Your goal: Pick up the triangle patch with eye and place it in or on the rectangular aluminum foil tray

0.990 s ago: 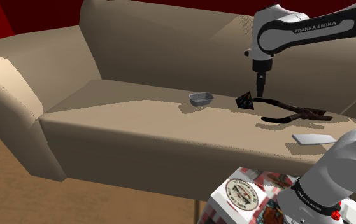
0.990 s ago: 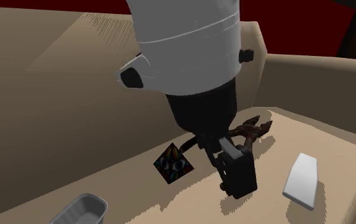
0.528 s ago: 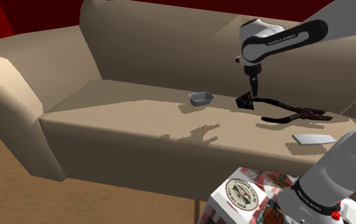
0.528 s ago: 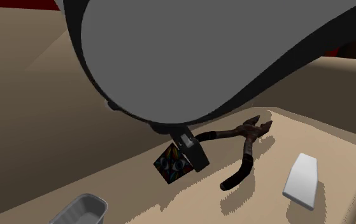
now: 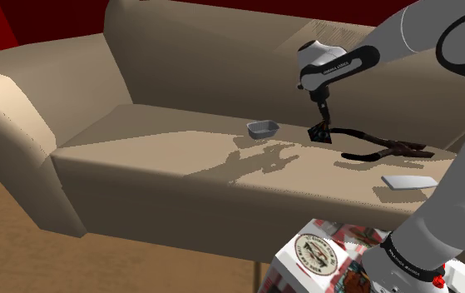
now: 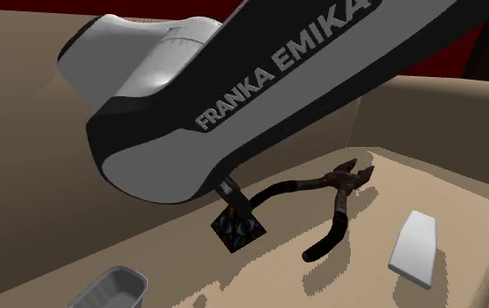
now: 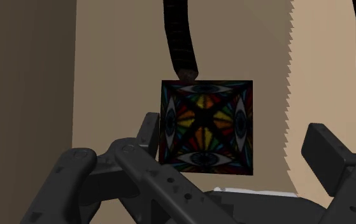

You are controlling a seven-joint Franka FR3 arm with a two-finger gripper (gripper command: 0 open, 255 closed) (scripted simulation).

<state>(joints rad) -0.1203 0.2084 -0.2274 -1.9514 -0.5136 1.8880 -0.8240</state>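
Tan sofa seat (image 5: pixel 164 158) as work surface. The patch (image 6: pixel 238 227) rests near the pliers (image 5: pixel 384 150), apart from the foil tray (image 5: pixel 262 124). The gripper (image 7: pixel 235 133) hangs over it, fingers spread either side without clasping, apparently positioned to close on it.
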